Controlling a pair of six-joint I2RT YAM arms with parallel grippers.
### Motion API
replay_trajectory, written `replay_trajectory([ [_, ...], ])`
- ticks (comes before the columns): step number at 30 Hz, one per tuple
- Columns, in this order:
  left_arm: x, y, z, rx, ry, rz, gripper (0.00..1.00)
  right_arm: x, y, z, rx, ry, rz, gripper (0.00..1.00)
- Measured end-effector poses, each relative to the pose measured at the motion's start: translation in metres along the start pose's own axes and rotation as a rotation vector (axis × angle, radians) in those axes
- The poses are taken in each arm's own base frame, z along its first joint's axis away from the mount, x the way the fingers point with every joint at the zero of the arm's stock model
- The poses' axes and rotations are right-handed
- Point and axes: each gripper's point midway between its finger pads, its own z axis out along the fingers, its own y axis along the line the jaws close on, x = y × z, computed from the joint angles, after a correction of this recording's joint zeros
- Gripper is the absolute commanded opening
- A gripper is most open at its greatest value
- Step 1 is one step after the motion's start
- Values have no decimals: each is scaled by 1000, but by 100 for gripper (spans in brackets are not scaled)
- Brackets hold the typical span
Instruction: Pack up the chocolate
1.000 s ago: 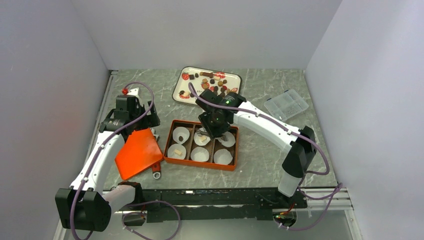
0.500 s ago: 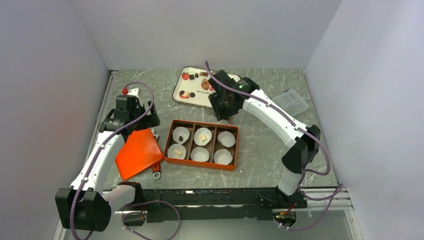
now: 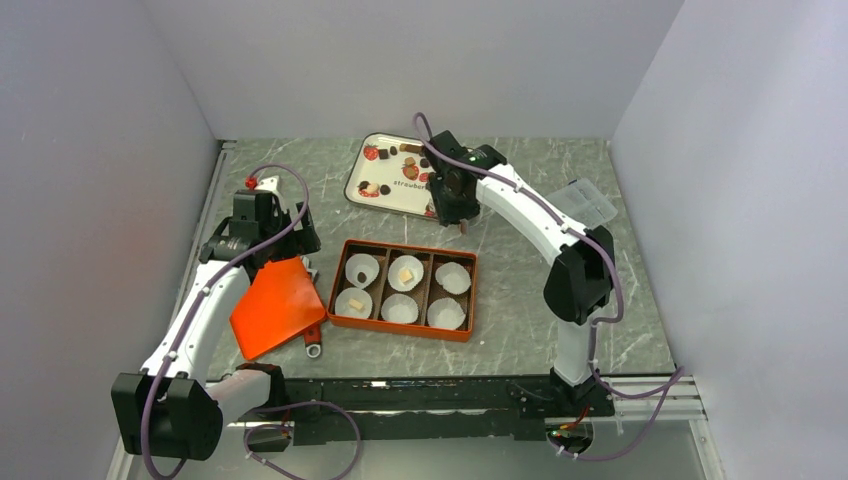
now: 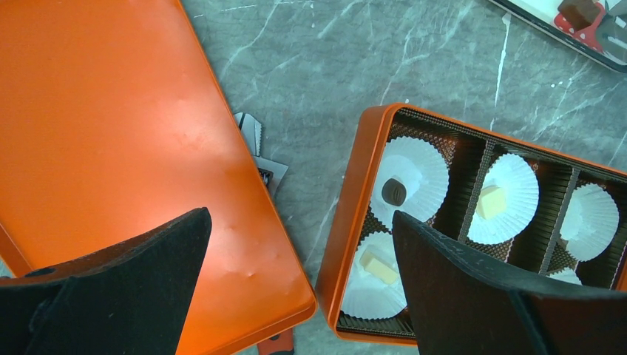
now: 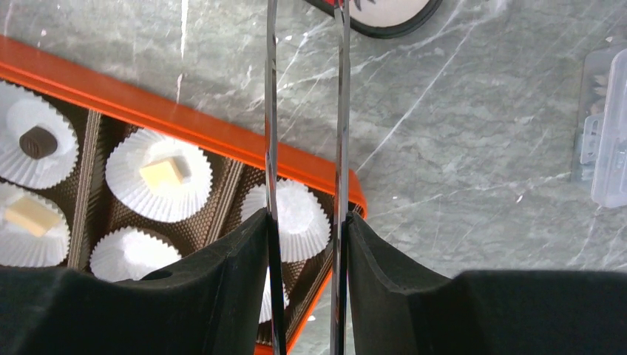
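Note:
The orange box (image 3: 400, 245) holds six white paper cups. Three hold chocolate: a dark piece (image 3: 360, 273) (image 4: 394, 191) (image 5: 38, 142), a tan piece (image 3: 406, 273) (image 4: 491, 200) (image 5: 162, 174) and a cream piece (image 3: 352, 302) (image 4: 380, 268) (image 5: 29, 215). More chocolate (image 3: 385, 188) lies on the white tray (image 3: 395, 197). My right gripper (image 3: 452, 205) (image 5: 307, 222) is shut on thin metal tongs (image 5: 341, 111) and hovers between tray and box; nothing shows between the blades. My left gripper (image 3: 265, 222) (image 4: 299, 222) is open and empty above the lid and the box's left end.
An orange lid (image 3: 275, 305) (image 4: 111, 148) lies left of the box, over a red-handled tool (image 3: 312, 340) (image 4: 259, 148). A clear plastic case (image 3: 578, 205) (image 5: 610, 133) sits at the right. White walls enclose the marble table.
My right gripper has swung from over the box's upper middle cup toward the tray. A tan chocolate now lies in that cup. The left arm has not moved.

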Motion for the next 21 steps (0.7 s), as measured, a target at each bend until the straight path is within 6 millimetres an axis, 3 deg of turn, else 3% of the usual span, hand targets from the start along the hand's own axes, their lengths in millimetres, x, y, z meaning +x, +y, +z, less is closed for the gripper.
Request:
replay_trajectory([
  [10, 1, 1, 1, -2, 4, 0, 99, -19, -3, 23, -31, -2, 38, 41],
  [21, 2, 1, 3, -5, 10, -2, 99, -17, 3, 33, -54, 22, 28, 41],
])
